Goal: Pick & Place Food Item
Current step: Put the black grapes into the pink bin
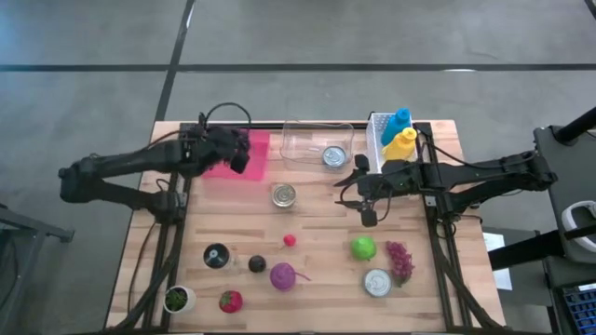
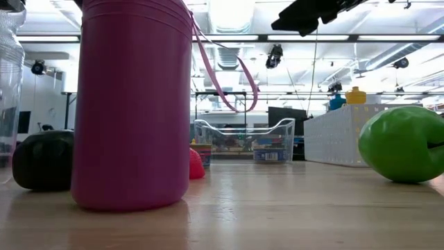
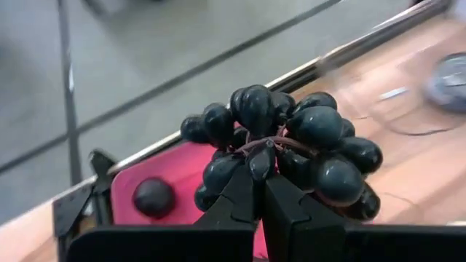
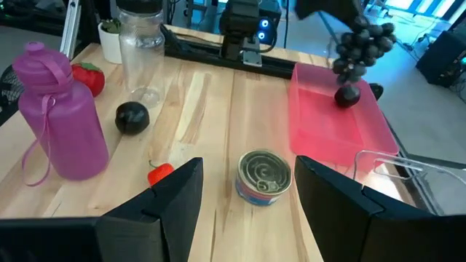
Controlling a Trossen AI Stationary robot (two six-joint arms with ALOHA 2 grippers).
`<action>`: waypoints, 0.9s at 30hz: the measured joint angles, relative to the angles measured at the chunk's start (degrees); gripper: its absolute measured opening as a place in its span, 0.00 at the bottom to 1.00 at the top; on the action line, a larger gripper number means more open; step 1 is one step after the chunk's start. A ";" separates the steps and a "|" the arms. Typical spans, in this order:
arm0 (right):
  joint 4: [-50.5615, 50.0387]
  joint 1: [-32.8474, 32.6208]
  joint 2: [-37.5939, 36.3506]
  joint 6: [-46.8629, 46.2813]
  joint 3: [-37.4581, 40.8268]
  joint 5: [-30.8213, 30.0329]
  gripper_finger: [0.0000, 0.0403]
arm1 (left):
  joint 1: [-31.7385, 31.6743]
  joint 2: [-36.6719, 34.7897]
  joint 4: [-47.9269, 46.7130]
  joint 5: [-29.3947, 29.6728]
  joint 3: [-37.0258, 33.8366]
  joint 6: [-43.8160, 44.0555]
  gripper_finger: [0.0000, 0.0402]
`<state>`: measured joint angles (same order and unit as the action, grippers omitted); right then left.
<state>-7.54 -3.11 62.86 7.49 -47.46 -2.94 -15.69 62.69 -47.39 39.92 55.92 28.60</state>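
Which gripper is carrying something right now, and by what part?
The left gripper pinches the dark plastic grape bunch by its central stem. The right gripper is open, empty.

No readable text, label, brand or number anywhere; print on the can (image 4: 265, 175) too blurred to make out

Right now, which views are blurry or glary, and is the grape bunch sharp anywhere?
Left wrist view: dark grape bunch sharp in the shut left gripper, table behind blurred. Low view: purple bottle and green apple soft, ceiling lights glary. Right wrist view: grapes slightly soft over the pink tray.
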 joint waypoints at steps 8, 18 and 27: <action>0.07 0.00 0.66 0.19 0.00 -0.02 0.54 | -12.90 3.84 -1.97 -6.02 -0.02 -0.02 0.01; 0.12 0.00 0.66 0.42 0.00 -0.02 0.54 | -18.57 12.67 -4.66 -9.56 -0.02 -0.21 0.02; 0.14 0.00 0.66 0.63 0.00 -0.03 0.54 | -19.92 19.21 -7.71 -9.55 -0.02 -0.56 0.01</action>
<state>-7.40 -3.11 63.53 8.12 -47.46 -2.97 -35.62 81.90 -55.10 30.37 55.90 28.04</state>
